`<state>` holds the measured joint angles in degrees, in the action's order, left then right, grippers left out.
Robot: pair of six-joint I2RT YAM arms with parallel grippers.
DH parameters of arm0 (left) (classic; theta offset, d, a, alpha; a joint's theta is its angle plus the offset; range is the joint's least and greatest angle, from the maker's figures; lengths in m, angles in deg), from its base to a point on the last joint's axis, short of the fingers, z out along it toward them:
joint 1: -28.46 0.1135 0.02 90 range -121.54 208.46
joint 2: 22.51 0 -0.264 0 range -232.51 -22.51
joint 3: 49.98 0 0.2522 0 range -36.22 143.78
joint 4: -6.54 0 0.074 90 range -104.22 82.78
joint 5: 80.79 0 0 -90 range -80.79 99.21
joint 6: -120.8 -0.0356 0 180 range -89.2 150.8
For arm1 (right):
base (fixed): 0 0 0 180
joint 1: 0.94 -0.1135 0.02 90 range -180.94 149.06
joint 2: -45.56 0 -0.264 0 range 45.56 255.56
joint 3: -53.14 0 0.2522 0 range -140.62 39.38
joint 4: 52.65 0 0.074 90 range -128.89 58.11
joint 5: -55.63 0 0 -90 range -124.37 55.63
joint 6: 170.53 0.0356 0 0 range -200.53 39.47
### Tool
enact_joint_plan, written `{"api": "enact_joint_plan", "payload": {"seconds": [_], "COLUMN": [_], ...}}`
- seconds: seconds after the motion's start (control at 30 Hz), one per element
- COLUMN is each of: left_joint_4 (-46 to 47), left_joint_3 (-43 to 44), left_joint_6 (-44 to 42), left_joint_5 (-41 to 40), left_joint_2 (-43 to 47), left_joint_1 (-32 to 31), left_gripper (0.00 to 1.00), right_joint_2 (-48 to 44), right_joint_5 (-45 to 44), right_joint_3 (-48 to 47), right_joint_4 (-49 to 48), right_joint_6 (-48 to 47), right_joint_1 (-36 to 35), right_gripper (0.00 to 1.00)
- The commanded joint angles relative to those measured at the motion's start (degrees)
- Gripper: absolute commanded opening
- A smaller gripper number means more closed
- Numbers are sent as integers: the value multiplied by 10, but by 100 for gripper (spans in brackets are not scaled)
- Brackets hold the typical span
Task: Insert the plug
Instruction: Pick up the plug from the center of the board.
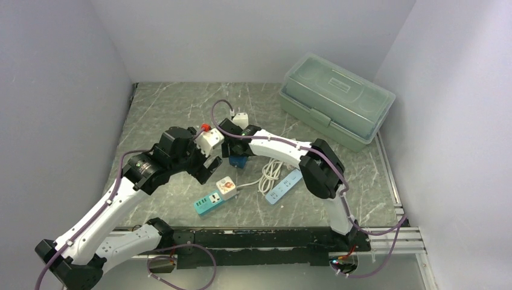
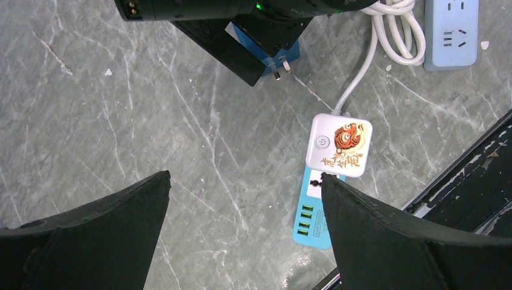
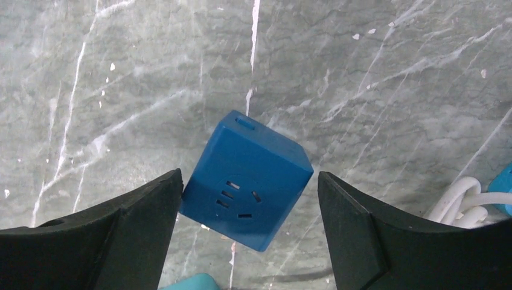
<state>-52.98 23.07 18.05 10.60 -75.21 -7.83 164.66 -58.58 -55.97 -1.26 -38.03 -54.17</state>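
Right gripper (image 3: 249, 178): spread, nothing clamped. Nine-o'clock finger (image 3: 139, 223) touches the blue cube plug (image 3: 244, 175); three-o'clock finger stands apart. Cube sits skewed between them.

Judgement: square it before closing, then carry it toward the teal strip (image 1: 208, 202), seven o'clock from the cube in the top view.

Left gripper (image 2: 246, 178): spread, empty.

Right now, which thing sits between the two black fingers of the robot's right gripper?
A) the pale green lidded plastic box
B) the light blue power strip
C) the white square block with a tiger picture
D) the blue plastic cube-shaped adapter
D: the right wrist view shows the blue plastic cube-shaped adapter between the open fingers of the right gripper, with a gap on one side.
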Motion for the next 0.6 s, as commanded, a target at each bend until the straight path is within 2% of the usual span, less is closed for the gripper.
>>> {"api": "enact_joint_plan", "payload": {"seconds": [0.0,0.13,0.3,0.37,0.43,0.57], "left_joint_4": [2,4,8,7,8,8], "left_joint_3": [25,25,22,18,16,10], "left_joint_6": [2,-2,-8,-10,-12,-12], "left_joint_5": [-1,-1,5,6,4,4], "left_joint_2": [7,7,6,6,6,7], "left_joint_1": [3,4,5,5,6,6], "left_gripper": [100,100,100,100,100,99], "right_joint_2": [21,45,57,58,53,29], "right_joint_5": [-29,-24,-28,-32,-36,-38], "right_joint_3": [-35,-65,-80,-80,-67,-36], "right_joint_4": [13,39,49,51,45,23], "right_joint_6": [11,19,32,39,44,40], "right_joint_1": [0,-3,-7,-9,-10,-9], "right_gripper": [83,84,98,99,93,71]}}
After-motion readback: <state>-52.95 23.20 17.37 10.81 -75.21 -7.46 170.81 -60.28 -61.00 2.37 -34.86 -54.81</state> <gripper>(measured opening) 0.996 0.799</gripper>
